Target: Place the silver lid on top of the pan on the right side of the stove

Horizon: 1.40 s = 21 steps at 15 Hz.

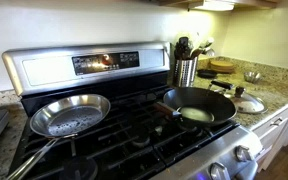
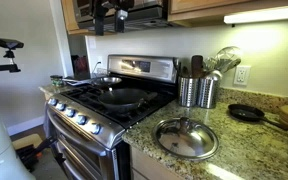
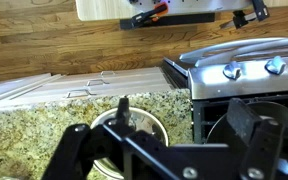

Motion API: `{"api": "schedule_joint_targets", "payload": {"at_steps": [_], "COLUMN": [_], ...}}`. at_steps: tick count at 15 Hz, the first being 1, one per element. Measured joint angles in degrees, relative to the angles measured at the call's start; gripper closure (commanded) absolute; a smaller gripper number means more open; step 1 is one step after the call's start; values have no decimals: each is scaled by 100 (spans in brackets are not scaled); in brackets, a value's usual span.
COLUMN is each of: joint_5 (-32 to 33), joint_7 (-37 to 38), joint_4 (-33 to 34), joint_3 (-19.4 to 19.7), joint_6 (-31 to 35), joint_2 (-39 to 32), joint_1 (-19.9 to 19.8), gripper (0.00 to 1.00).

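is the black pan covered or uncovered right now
Uncovered: the black pan sits open on the stove, while the silver lid lies flat on the granite counter beside it.

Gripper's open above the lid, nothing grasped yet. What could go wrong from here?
1. The silver lid lies near the front edge of the counter. A missed grasp by the open gripper could push it off.
2. Its knob is small, so the lid may slip or swing in transit.
3. The utensil holders stand close to the path toward the pan. A tilted lid could clip them.
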State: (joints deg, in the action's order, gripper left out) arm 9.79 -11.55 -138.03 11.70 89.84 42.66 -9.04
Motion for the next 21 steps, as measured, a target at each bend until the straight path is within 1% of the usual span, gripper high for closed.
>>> {"api": "schedule_joint_targets", "payload": {"at_steps": [8,10,12,16,21], "joint_5": [0,0,-14,-87,-181], "joint_7": [0,1,8,-9,-23], "joint_4": [0,0,0,2,17], "joint_3": [0,18,98,382,683], "joint_6": [8,167,510,1441,2530], "joint_2": [-1,-40,-158,-566,-1360], "joint_1": [2,2,2,2,-12], "gripper": [0,0,0,0,0]}}
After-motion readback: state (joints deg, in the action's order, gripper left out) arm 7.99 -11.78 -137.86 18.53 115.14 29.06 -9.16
